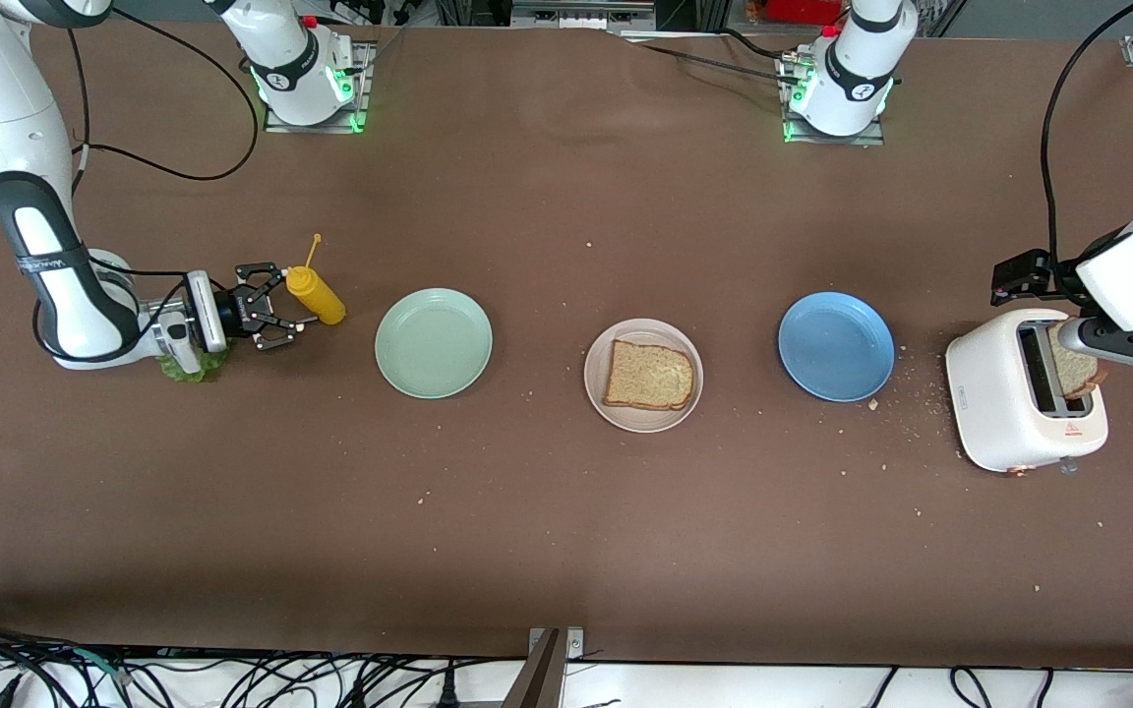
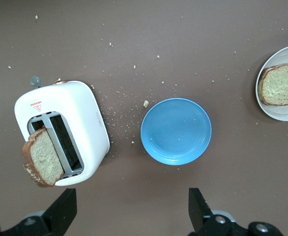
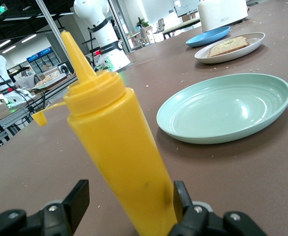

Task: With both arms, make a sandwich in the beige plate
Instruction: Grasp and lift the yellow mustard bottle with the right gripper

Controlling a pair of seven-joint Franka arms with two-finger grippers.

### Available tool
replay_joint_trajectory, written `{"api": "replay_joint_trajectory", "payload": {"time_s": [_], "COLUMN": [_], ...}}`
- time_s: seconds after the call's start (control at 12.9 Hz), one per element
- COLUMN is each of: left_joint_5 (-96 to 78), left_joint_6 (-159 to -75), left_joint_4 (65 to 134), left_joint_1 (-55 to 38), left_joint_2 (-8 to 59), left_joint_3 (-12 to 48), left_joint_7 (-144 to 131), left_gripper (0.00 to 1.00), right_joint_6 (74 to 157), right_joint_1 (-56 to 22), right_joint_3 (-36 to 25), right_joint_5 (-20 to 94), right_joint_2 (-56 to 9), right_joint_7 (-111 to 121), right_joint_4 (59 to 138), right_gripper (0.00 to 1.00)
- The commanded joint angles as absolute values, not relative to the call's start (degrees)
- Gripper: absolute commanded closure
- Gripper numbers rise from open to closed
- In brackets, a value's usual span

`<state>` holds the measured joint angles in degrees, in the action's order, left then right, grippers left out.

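One bread slice (image 1: 649, 377) within beige plate (image 1: 598, 398) rim.

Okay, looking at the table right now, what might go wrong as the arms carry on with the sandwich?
The right gripper has its fingers around the yellow mustard bottle, one finger not yet touching; an uneven squeeze might tip it. The lettuce lies partly under that arm, so it could get crushed or dragged. The left gripper hangs open over the toaster, where the bread slice leans out and may snag.
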<state>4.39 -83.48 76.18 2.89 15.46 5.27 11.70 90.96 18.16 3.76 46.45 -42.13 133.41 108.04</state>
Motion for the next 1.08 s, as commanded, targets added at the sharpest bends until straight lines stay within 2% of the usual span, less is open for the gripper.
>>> {"api": "replay_joint_trajectory", "payload": {"time_s": [0.0, 0.08, 0.15, 0.31, 0.39, 0.7, 1.01], "left_joint_5": [3.69, 3.69, 3.69, 3.69, 3.69, 3.69, 3.69], "left_joint_6": [-83.06, -83.06, -83.06, -83.06, -83.06, -83.06, -83.06], "left_joint_4": [76.99, 76.99, 76.99, 76.99, 76.99, 76.99, 76.99], "left_joint_1": [2.90, 2.90, 2.90, 2.90, 2.90, 2.99, 2.99], "left_joint_2": [14.41, 14.41, 14.50, 14.41, 14.41, 14.50, 14.50], "left_joint_3": [5.27, 5.27, 5.27, 5.27, 5.27, 5.27, 5.27], "left_joint_7": [11.60, 11.51, 11.51, 11.43, 11.43, 11.43, 11.51], "left_gripper": [0.00, 0.00, 0.00, 0.00, 0.00, 0.00, 0.00], "right_joint_6": [90.79, 90.79, 90.79, 90.79, 90.88, 91.05, 95.08], "right_joint_1": [16.88, 16.44, 16.17, 15.65, 15.04, 8.11, 0.63], "right_joint_3": [3.78, 3.78, 3.78, 3.87, 3.87, 3.69, 3.69], "right_joint_5": [47.46, 47.55, 47.55, 47.55, 47.55, 47.03, 43.25], "right_joint_2": [-43.07, -43.24, -43.24, -43.24, -43.16, -40.70, -36.22], "right_joint_7": [134.56, 134.56, 134.65, 134.56, 134.39, 127.04, 112.97], "right_joint_4": [106.26, 105.74, 105.65, 105.56, 104.77, 97.23, 92.29], "right_gripper": [0.11, 0.15, 0.34, 0.84, 1.00, 1.00, 1.00]}}
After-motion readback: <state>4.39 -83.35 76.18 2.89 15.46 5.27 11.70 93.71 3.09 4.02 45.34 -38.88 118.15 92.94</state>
